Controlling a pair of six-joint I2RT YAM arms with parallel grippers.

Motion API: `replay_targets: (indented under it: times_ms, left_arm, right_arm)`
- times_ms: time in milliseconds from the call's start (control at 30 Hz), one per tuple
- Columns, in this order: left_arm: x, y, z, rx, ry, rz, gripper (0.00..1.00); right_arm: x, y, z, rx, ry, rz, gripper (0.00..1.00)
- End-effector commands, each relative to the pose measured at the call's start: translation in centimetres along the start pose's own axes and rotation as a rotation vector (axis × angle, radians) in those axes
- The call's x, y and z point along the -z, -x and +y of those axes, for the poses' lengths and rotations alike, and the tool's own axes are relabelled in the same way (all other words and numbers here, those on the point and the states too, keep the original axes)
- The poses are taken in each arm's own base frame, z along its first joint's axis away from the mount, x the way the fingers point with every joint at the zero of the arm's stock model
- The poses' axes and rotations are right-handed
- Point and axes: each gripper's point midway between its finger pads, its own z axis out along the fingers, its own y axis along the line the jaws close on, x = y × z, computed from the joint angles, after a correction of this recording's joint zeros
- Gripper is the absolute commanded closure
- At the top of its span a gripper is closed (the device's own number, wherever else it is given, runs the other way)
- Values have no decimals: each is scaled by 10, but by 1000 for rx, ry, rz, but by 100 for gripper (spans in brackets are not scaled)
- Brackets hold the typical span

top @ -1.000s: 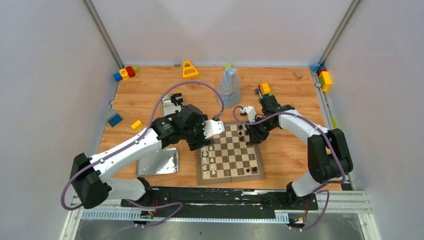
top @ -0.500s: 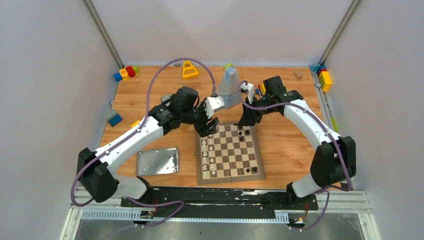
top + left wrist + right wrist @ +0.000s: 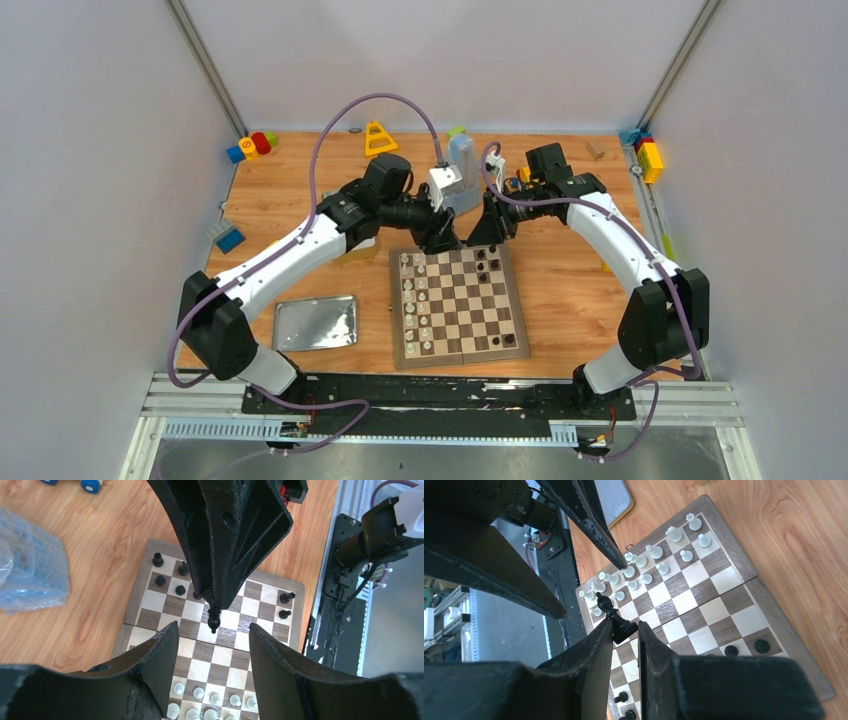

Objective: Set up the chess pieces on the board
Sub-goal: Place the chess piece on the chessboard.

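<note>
The board [image 3: 468,312] lies in the middle of the table. Cream-white chess pieces [image 3: 414,300] stand along its left columns, and a few black chess pieces [image 3: 486,264] stand at its far right. My right gripper [image 3: 625,626] is shut on a black piece [image 3: 616,621] by its base and holds it tilted above the board's far edge [image 3: 488,232]. My left gripper [image 3: 212,626] is open and faces it, its jaws on either side of the tip of that black piece [image 3: 214,620]. In the top view the left gripper [image 3: 441,238] is just left of the right one.
A silver tin tray [image 3: 315,322] lies left of the board. A clear plastic bag [image 3: 462,172] stands behind the grippers. Toy blocks sit at the back left [image 3: 250,146], back right [image 3: 648,156] and left side [image 3: 228,238]. A yellow triangle [image 3: 380,138] is at the back.
The left gripper rose from the board's left side and swung to its far edge. The right gripper lifted off the board's far right squares and now meets the left gripper.
</note>
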Motion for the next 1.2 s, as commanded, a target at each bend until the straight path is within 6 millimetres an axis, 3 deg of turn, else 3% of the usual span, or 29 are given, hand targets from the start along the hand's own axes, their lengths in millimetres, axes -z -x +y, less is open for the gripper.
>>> replay_targets:
  times_ms: [0,367,700,967,1167]
  left_arm:
    - [-2,25,-7,-1,-45,-66,40]
    - [-6,26,-8,-3,-70,-61,53]
    - [-8,21,-12,3,-103,-42,72]
    - [-7,19,-13,-1,-102,-36,65]
    - [-5,19,-14,-6,-103,-35,70]
  right_arm:
    - [2,21,15,39,68,-54,97]
    - [3,23,21,28,96,-62,97]
    - [2,23,21,25,101,-62,97]
    - [2,21,19,21,95,-61,98]
    - [3,20,19,17,95,-62,98]
